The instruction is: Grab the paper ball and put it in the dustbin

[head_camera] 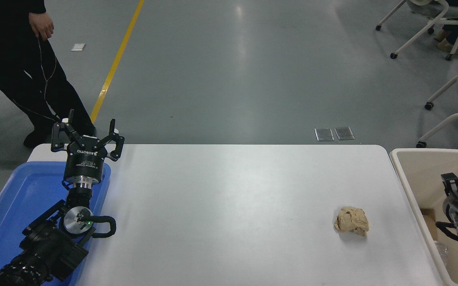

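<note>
On the desk (229, 206), out toward four o'clock from its middle, the paper ball (351, 221) sits alone on bare white surface, touching nothing. I judge it was set there so my right arm can get to it easily: it lies near the desk's right edge, and the dustbin (412, 186) stands just past that edge at three o'clock from the ball. That should make the carry short, a lift and a swing to the right over the thick cream rim.

My right hand (451, 184) comes in at the frame's right edge and hangs over the dustbin's opening, not over the desk. Only part of it shows, dark against the bin's inner wall, and I cannot tell whether its fingers are apart or together. It holds nothing that I can see, and it is well apart from the ball. So I take the pickup as not yet begun; the hand needs to travel toward nine o'clock and drop over the ball.

My left hand (88, 137) is parked at the lower left, above the far end of the blue tray (18, 198), pointing toward twelve o'clock with its fingers spread wide and empty.

A person (22, 71) in dark clothes stands on the floor beyond the desk's far left corner.
</note>
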Robot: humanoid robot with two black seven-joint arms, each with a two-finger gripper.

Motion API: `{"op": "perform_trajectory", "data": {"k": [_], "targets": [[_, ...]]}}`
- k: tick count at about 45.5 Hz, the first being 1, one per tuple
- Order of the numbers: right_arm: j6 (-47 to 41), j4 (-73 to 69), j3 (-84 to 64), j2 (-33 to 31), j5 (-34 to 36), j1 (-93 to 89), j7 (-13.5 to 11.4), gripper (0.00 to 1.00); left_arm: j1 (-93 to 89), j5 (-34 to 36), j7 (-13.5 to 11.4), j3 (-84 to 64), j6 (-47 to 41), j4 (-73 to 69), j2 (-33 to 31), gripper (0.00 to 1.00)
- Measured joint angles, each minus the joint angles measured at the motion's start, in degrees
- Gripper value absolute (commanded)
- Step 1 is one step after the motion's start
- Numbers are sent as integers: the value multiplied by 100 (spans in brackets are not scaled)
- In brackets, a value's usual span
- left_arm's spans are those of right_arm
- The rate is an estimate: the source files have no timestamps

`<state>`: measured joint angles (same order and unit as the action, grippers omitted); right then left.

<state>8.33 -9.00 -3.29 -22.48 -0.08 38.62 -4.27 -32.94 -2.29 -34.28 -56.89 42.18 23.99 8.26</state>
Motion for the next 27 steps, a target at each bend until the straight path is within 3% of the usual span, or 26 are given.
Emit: {"op": "perform_trajectory", "data": {"k": [27], "targets": [[-9,42,16,26,0,12,5,100,-5,14,10,10,0,0,0,99]]}}
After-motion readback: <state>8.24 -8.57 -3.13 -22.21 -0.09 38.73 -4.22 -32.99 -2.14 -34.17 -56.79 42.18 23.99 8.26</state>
